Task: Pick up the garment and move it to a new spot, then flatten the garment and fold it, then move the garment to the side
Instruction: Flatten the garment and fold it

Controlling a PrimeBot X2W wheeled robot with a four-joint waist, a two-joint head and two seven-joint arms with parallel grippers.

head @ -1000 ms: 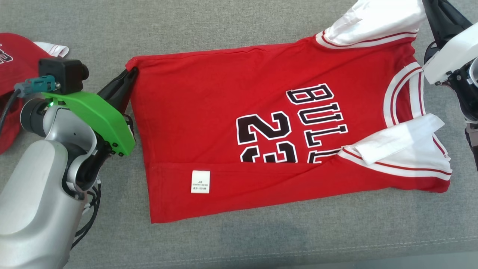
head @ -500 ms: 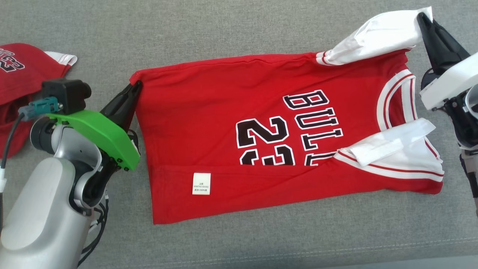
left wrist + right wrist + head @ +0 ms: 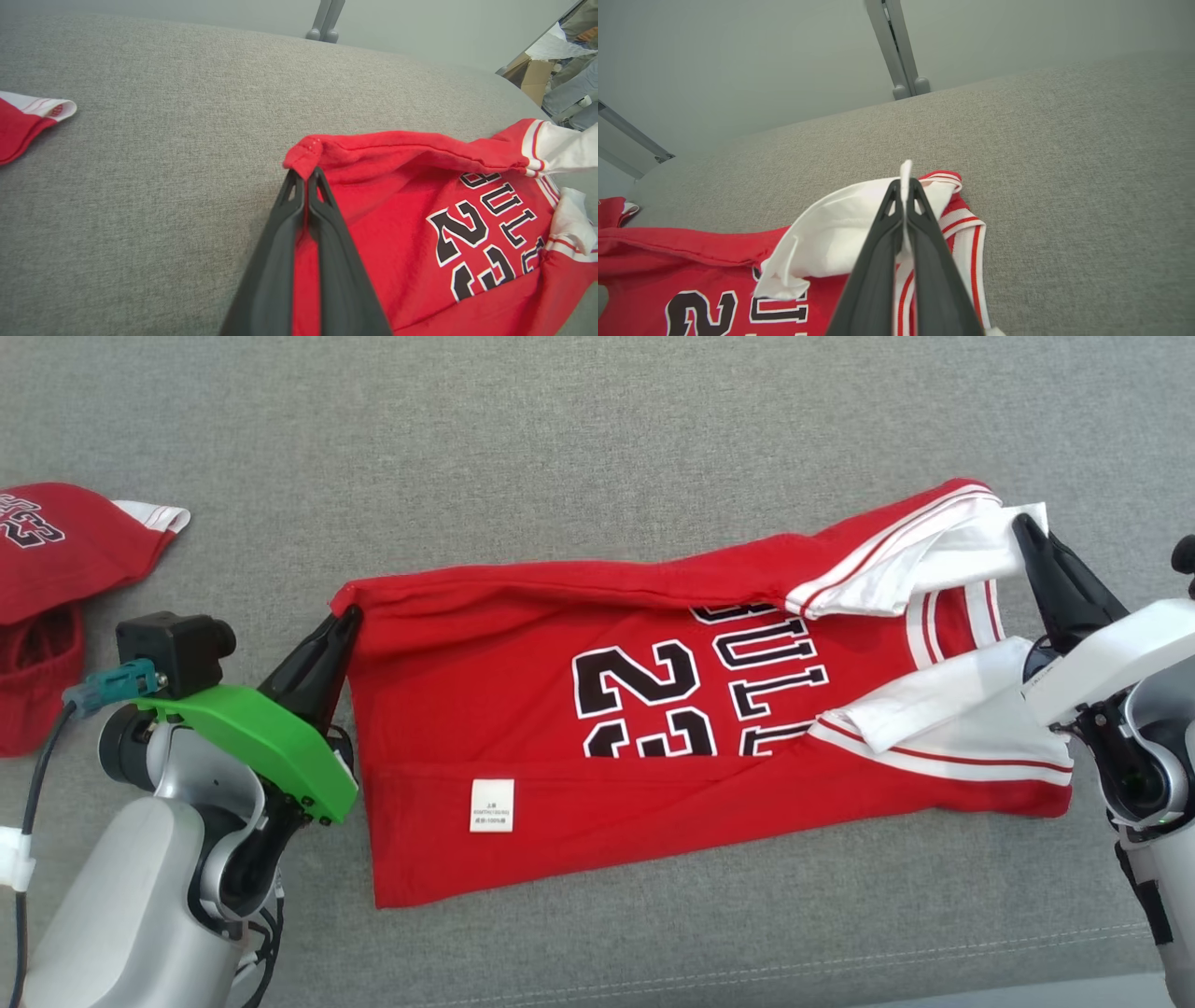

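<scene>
A red jersey (image 3: 523, 709) with black "BULLS 23" lettering and white sleeves lies on the grey cushion, its far long edge rolled over toward me. My left gripper (image 3: 347, 616) is shut on the jersey's far hem corner (image 3: 304, 154). At the other end my right gripper (image 3: 1019, 523) is shut on the far white sleeve (image 3: 840, 233), which is pulled over the lettering. The near long edge is folded up, showing a white care label (image 3: 492, 805). The jersey (image 3: 420, 233) also shows in the left wrist view, and the jersey (image 3: 668, 280) in the right wrist view.
A second red garment (image 3: 47, 569) with a white-trimmed edge lies at the far left of the grey cushion (image 3: 597, 429). Its corner (image 3: 28, 116) appears in the left wrist view. The cushion's front seam (image 3: 747, 971) runs near the bottom. A grey metal post (image 3: 896, 46) stands behind the cushion.
Both grippers have drawn the jersey's far edge toward me, folding it over the top of the lettering. The head camera has also shifted, so the whole picture sits lower.
</scene>
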